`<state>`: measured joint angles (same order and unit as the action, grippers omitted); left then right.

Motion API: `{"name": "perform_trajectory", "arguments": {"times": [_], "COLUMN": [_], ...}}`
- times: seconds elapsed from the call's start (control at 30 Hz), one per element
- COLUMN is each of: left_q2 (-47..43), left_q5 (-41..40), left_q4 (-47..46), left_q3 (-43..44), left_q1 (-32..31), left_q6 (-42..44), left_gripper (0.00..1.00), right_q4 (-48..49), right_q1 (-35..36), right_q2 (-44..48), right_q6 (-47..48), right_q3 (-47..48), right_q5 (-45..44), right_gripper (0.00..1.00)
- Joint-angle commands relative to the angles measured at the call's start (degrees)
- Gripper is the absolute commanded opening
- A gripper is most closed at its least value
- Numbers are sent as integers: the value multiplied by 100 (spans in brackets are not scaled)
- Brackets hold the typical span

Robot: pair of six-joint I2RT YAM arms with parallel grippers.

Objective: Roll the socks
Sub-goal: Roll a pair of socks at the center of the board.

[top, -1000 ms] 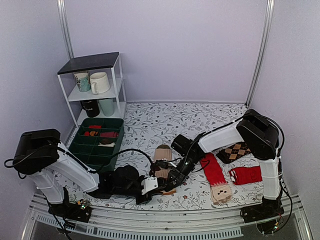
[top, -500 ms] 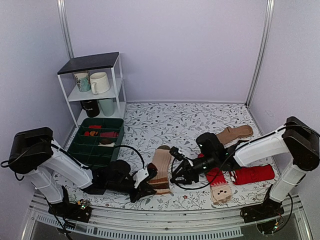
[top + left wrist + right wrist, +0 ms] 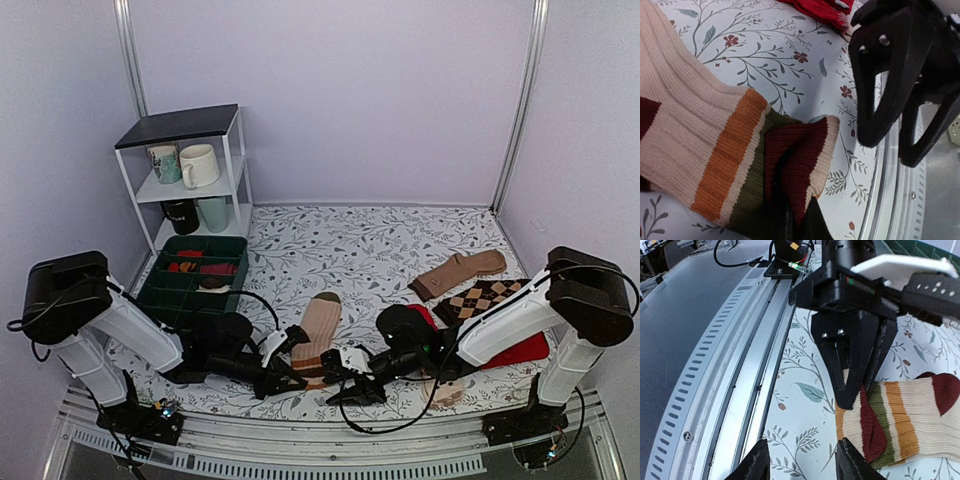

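Inside left tool (image 3: 856, 392): socks (image 3: 715, 140) maroon end, pinched; right tool (image 3: 888, 152) just beside.

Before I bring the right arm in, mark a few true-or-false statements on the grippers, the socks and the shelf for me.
1. The left gripper is shut on the folded toe end of the striped sock. True.
2. The right gripper is clamped on that sock too. False: its jaws stand open near the toe end, gripping nothing.
3. The argyle sock lies on top of the striped sock. False: it lies apart on the right side of the table, next to a plain brown sock.
4. A white mug stands on the shelf unit. True.
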<state>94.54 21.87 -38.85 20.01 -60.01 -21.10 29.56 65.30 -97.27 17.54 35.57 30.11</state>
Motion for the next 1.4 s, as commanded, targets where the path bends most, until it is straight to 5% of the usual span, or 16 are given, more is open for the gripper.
{"name": "perform_trajectory", "arguments": {"times": [0.0,0.3,0.47,1.03,1.17,1.37], "left_q2": [289,258,278,327,269,110], "left_q5": [271,317,333,380,352,301], "left_q4": [914,899,879,819,786,711], "left_q3": [-145,-170,-181,-180,-228,-218], "left_q1": [50,75,82,87,88,102], "left_q6": [-175,-151,-131,-112,-112,74], "left_gripper": [0,0,0,0,0,0], "right_q4": [12,701,937,348,-104,-1222], "right_q1": [58,56,60,62,59,55], "right_q2": [-523,-667,-280,-1302,-1256,-1368], "right_q6": [281,215,172,512,307,-145], "right_q3": [232,118,-60,567,524,785], "right_q5": [-241,-1522,-1294,-966,-945,-1015], "right_gripper": [44,44,44,47,38,4]}}
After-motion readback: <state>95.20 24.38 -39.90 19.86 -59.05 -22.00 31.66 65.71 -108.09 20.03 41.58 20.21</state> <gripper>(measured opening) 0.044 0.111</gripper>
